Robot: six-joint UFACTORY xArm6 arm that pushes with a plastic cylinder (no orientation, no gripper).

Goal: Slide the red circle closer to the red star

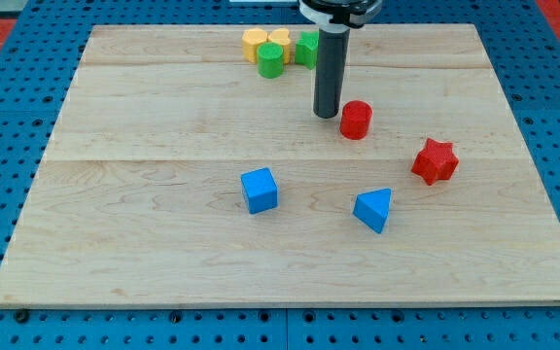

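Note:
The red circle (pixel 356 120) is a short red cylinder standing right of the board's middle, in the upper half. The red star (pixel 435 161) lies lower and to the view's right of it, with a gap of bare wood between them. My tip (pixel 327 116) rests on the board just left of the red circle, very close to its left side; whether they touch cannot be told. The dark rod rises straight up from the tip to the view's top edge.
A blue cube (pixel 259 190) sits near the board's middle and a blue triangle (pixel 373 209) lies below the red blocks. A cluster at the top holds a yellow block (pixel 255 42), a yellow heart (pixel 278 40), a green cylinder (pixel 271 60) and a green block (pixel 306 48).

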